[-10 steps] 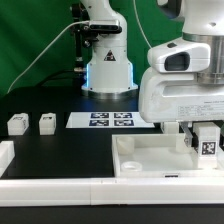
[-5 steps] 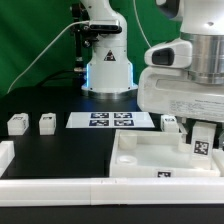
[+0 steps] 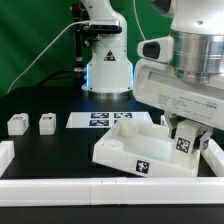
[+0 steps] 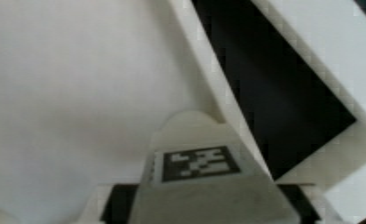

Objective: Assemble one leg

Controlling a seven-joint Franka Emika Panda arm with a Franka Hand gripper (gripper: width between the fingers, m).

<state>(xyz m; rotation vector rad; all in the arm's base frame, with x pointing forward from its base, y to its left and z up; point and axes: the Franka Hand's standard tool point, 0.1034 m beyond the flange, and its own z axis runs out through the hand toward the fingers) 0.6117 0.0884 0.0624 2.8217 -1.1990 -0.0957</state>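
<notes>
The gripper [image 3: 186, 140] sits at the right of the exterior view, low over the big white tabletop piece [image 3: 135, 152], and its fingers look closed on a leg [image 3: 184, 144], whose black-and-white tag faces the camera between them. In the wrist view the same tagged leg [image 4: 201, 160] fills the lower middle of the frame, held between the two fingers, with the pale tabletop surface behind it and dark table at the right. The tabletop piece is tilted, with a tag showing on its front wall, so the leg seems to be bearing on a corner socket at its right end; whether it is already seated is hidden. The step in hand is, by my reading, fitting this leg into the tabletop. The next move calls for opening the fingers to let go of the leg while the tabletop settles flat. Two more small blocks [image 3: 17, 124] [image 3: 46, 122] wait at middle left, beside the marker board [image 3: 110, 120], with a border rail [image 3: 60, 188] along the bottom.
</notes>
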